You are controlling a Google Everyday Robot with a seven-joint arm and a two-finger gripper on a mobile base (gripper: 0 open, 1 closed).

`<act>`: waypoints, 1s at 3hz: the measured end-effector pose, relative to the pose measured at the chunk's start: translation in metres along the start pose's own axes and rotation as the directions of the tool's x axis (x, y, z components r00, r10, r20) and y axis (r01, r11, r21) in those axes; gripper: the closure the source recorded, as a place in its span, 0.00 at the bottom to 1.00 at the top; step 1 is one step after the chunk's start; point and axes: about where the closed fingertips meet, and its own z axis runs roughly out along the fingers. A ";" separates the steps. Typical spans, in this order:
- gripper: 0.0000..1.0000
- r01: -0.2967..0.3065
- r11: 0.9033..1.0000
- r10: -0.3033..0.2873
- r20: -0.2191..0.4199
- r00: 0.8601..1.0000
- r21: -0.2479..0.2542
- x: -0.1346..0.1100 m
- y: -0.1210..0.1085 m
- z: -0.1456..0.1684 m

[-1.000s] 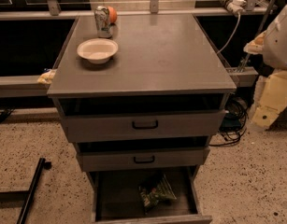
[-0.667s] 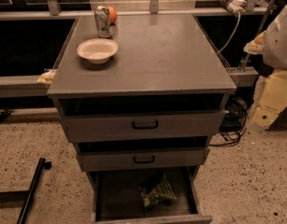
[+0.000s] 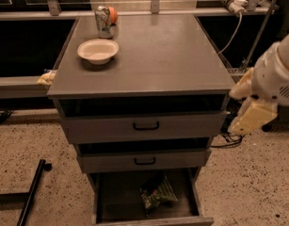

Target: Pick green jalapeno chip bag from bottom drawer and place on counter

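Observation:
The green jalapeno chip bag (image 3: 156, 193) lies crumpled inside the open bottom drawer (image 3: 106, 197), toward the middle right of its dark interior. The counter (image 3: 163, 55) is the flat grey top of the cabinet. My gripper (image 3: 250, 117) shows as a cream-coloured end piece on the white arm at the right edge. It hangs beside the cabinet's right side at the height of the top drawer, well above and to the right of the bag, and nothing shows in it.
A white bowl (image 3: 98, 50) sits at the counter's left, with a can (image 3: 103, 21) and an orange ball (image 3: 113, 14) behind it. The two upper drawers (image 3: 145, 125) stand slightly pulled out. Cables (image 3: 231, 140) hang right of the cabinet. A black bar (image 3: 31, 192) lies on the floor at left.
The arm's cream end piece has moved down and to the left, closer to the cabinet's right side. The bag, drawers and counter items have not moved.

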 end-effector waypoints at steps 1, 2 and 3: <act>0.66 -0.058 0.995 0.060 0.023 0.998 -0.087 0.022 0.022 0.074; 0.89 -0.059 0.994 0.060 0.016 0.998 -0.093 0.024 0.025 0.079; 1.00 -0.059 0.994 0.060 0.016 0.998 -0.093 0.024 0.025 0.079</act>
